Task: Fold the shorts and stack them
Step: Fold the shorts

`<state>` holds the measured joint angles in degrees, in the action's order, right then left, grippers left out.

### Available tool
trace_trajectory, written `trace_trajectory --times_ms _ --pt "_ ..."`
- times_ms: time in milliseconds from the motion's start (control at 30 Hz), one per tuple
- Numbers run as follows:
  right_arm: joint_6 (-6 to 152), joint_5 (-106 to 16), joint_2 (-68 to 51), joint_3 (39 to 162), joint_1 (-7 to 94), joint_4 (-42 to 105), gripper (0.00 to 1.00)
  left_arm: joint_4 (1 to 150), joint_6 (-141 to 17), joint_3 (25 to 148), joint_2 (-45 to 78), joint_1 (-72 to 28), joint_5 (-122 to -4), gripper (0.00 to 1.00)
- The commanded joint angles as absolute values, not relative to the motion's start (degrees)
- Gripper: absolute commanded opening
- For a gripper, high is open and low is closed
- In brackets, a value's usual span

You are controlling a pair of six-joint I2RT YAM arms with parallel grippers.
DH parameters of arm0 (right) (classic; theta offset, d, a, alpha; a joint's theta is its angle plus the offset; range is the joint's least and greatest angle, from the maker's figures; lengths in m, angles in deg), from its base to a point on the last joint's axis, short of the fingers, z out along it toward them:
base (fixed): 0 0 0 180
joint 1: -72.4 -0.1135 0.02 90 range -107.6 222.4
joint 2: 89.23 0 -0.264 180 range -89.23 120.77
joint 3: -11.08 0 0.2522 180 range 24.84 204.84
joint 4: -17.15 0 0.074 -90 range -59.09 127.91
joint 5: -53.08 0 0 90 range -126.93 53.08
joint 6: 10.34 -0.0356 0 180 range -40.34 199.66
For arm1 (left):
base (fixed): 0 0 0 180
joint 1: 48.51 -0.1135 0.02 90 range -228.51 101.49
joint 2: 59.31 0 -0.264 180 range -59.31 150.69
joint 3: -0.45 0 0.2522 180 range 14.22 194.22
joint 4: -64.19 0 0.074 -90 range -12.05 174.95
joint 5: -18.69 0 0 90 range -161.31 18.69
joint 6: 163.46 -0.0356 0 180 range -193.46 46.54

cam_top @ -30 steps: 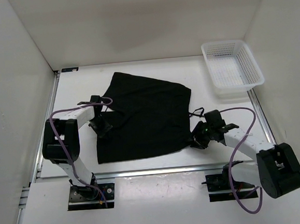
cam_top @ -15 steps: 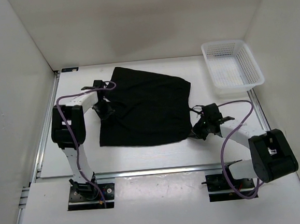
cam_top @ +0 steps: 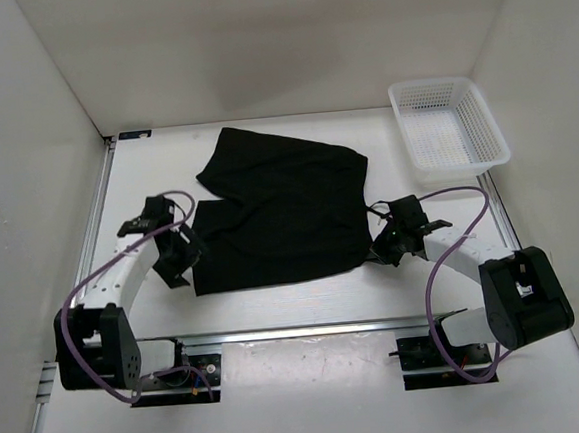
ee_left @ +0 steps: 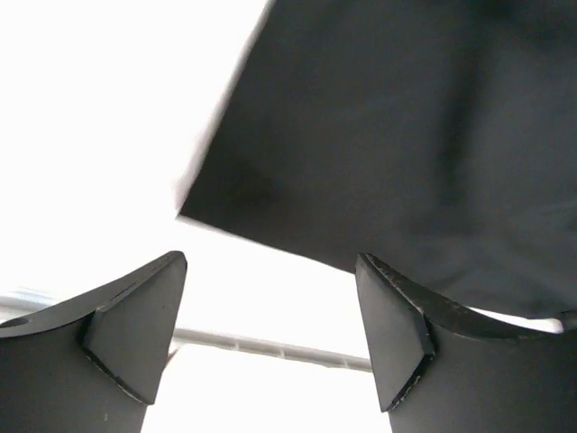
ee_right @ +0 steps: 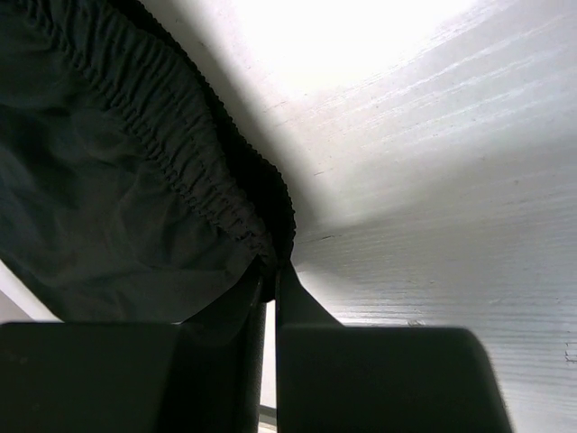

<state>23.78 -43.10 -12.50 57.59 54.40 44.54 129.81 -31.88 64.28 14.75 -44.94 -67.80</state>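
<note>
Lying flat in the middle of the white table (cam_top: 277, 308) are the soft black cloth shorts (cam_top: 279, 212), with the white plastic mesh basket (cam_top: 450, 132) well apart from them at about two o'clock. The left black two-finger gripper (cam_top: 172, 258) sits just beside the shorts' near corner at about eight o'clock, its two fingers (ee_left: 126, 343) wide apart with nothing between them. The right black two-finger gripper (cam_top: 381, 251) is at about four o'clock of the shorts, its fingers pressed together and pinching the crinkly stretchy edge of the shorts down low by the table.
</note>
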Motion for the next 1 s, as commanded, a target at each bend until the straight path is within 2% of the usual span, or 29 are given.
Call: trace_trajectory --times_ms 0,400,500,633,667,733,767,800,833,867,967 --pt "25.6 -42.6 -12.0 59.9 54.6 46.2 0.0 128.1 -26.5 57.9 10.9 -43.3 -65.2 0.86" --pt "26.1 -42.6 -12.5 59.4 54.6 46.7 0.0 123.2 -24.9 54.7 18.8 -42.7 -68.2 0.85" --pt "26.1 -42.6 -12.5 59.4 54.6 46.7 0.0 122.6 -24.9 54.0 19.7 -42.7 -69.1 0.82" --pt "26.1 -42.6 -13.5 59.4 54.6 47.3 0.0 122.1 -24.2 54.0 20.2 -42.7 -70.9 0.69" --pt "26.1 -42.6 -13.6 59.4 54.6 47.8 0.0 122.1 -24.2 54.7 21.1 -42.7 -70.9 0.6" --pt "26.1 -42.1 -14.1 59.4 54.6 47.8 0.0 122.1 -24.2 56.0 22.4 -42.7 -71.5 0.49" --pt "26.1 -42.1 -14.6 59.4 54.6 47.8 0.0 122.1 -24.2 56.6 23.1 -42.7 -72.4 0.42" --pt "26.1 -42.1 -14.6 59.4 54.6 48.3 0.0 122.1 -24.2 57.4 24.8 -42.7 -72.4 0.23" --pt "26.1 -42.1 -14.6 59.4 54.6 48.3 0.0 122.1 -24.2 58.0 25.5 -42.7 -72.4 0.14" --pt "26.1 -41.6 -15.2 59.4 54.6 48.8 0.0 122.1 -24.8 58.6 26.0 -42.7 -72.4 0.1" --pt "27.4 -40.9 -17.4 59.9 54.6 51.7 0.0 122.1 -25.3 58.6 24.5 -42.7 -71.8 0.1"
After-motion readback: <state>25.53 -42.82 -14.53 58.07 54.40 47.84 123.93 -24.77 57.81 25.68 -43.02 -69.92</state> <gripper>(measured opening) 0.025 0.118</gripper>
